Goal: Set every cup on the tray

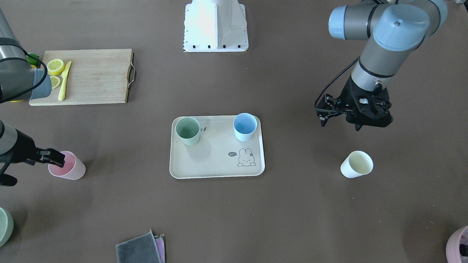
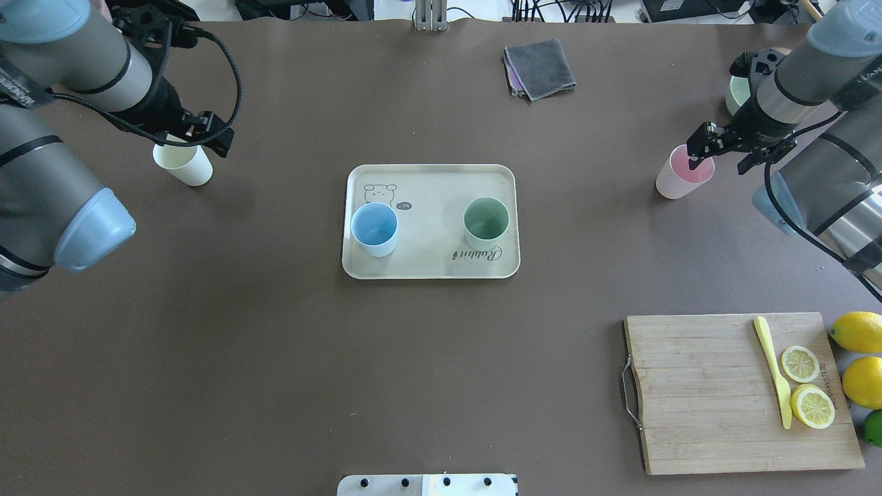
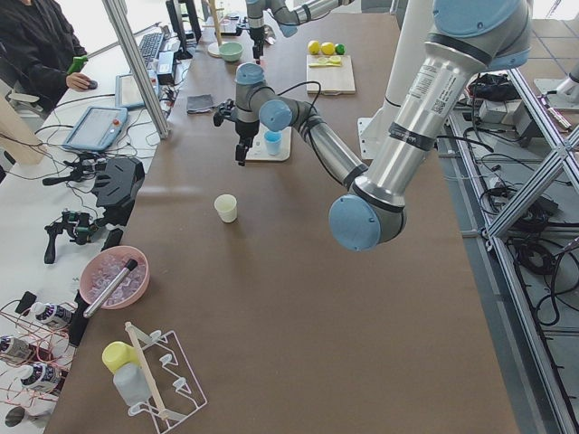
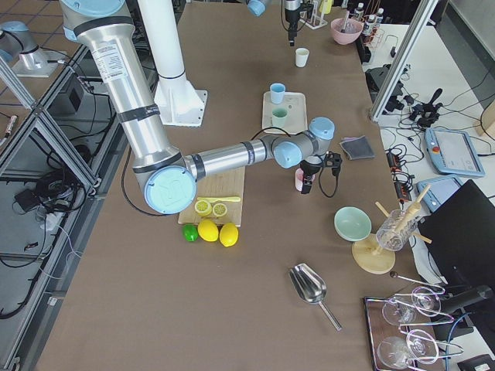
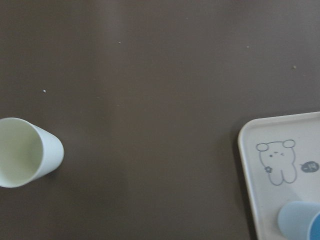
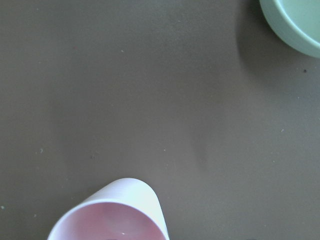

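The beige tray [image 2: 431, 265] lies mid-table with the mint green cup [image 2: 486, 222] and the light blue cup [image 2: 374, 229] upright on it. The pink cup [image 2: 679, 176] stands on the table to the tray's right. My right gripper [image 2: 722, 158] is open at its rim: one finger [image 2: 699, 146] is over the cup mouth, the other is outside the wall. The pink cup also shows in the right wrist view [image 6: 107, 215]. The cream-yellow cup [image 1: 356, 164] stands on the table. My left gripper [image 1: 340, 125] hangs open and empty above the table, short of it.
A wooden cutting board [image 2: 696, 393] with lemon slices and a yellow knife lies near right, with whole lemons [image 2: 858, 331] beside it. A grey cloth [image 2: 541, 67] lies far centre. A sage-green bowl [image 6: 295, 25] stands just beyond the pink cup. A mauve container [image 1: 459, 248] stands far left.
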Motion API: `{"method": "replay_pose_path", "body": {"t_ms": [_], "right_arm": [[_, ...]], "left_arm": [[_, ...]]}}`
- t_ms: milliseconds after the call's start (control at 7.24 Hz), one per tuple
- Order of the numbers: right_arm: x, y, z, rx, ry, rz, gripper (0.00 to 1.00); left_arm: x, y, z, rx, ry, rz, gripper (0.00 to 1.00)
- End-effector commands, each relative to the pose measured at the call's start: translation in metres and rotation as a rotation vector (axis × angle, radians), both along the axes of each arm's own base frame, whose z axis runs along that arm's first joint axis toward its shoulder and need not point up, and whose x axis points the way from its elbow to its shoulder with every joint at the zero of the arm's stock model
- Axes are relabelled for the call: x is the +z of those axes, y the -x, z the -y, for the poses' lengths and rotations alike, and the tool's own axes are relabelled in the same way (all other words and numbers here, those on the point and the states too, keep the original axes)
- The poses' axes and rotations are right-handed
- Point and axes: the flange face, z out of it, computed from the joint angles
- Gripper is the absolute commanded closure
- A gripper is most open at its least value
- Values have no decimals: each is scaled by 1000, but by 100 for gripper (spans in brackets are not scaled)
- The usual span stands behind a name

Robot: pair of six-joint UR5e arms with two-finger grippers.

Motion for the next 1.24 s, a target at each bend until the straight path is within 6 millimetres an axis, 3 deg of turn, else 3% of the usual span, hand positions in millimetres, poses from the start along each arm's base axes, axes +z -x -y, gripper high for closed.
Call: {"method": "replay_pose_path", "body": {"t_ms": [0, 138, 276, 414, 691, 967, 1105], "right_arm": [[-7, 11, -4, -16, -23, 4, 100], [-7, 30, -11, -35, -44, -17, 100], [-12, 36, -13, -41, -68, -2, 100], [-37, 36, -9, -42, -94, 26, 100], [-98, 1, 13, -24, -79, 148, 100], [-153, 4, 18, -24, -82, 152, 100], [-170, 21, 17, -2, -49, 156, 100]], "left_arm": [[56, 68, 12, 48, -22, 40, 2], [76, 90, 14, 46, -24, 62, 2], [81, 97, 18, 40, -18, 66, 2], [87, 105, 23, 29, -2, 62, 2], [112, 110, 34, 51, 15, 90, 2], [157, 96, 60, 22, -26, 55, 2], [155, 83, 62, -39, -5, 10, 2]]}}
